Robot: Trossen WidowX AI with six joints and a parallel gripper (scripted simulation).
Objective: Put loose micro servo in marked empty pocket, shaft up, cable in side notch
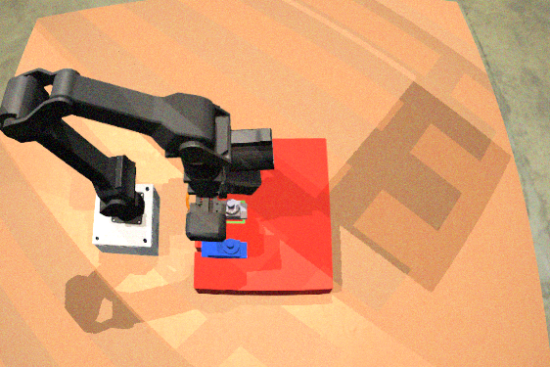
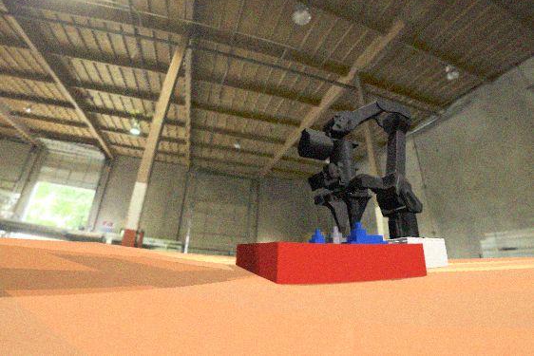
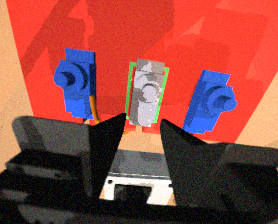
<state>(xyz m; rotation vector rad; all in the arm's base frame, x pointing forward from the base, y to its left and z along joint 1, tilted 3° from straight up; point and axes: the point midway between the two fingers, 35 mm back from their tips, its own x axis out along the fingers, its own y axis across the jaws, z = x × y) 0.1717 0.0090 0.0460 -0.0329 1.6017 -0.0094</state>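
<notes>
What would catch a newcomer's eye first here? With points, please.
Probably the bright red deck point(image 1: 303, 220) point(image 2: 352, 263) point(image 3: 210, 30), under the black arm point(image 1: 117, 108) point(image 2: 396, 152). On it, the wrist view shows two blue servos point(image 3: 79, 82) point(image 3: 210, 102) flanking a grey servo point(image 3: 146, 107) framed by a green outline point(image 3: 160, 102), just beyond the parted fingertips of the gripper point(image 1: 210, 220) point(image 2: 347, 228) point(image 3: 143, 119).

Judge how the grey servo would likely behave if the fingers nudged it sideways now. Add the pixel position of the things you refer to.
The grey servo point(image 1: 235, 208) point(image 2: 336, 235) point(image 3: 146, 97) would probably resist sliding, since it sits low within the green outline point(image 1: 237, 222) point(image 3: 160, 95). Its blocky body looks stiff and unlikely to roll. The raised round shaft might catch a finger.
</notes>
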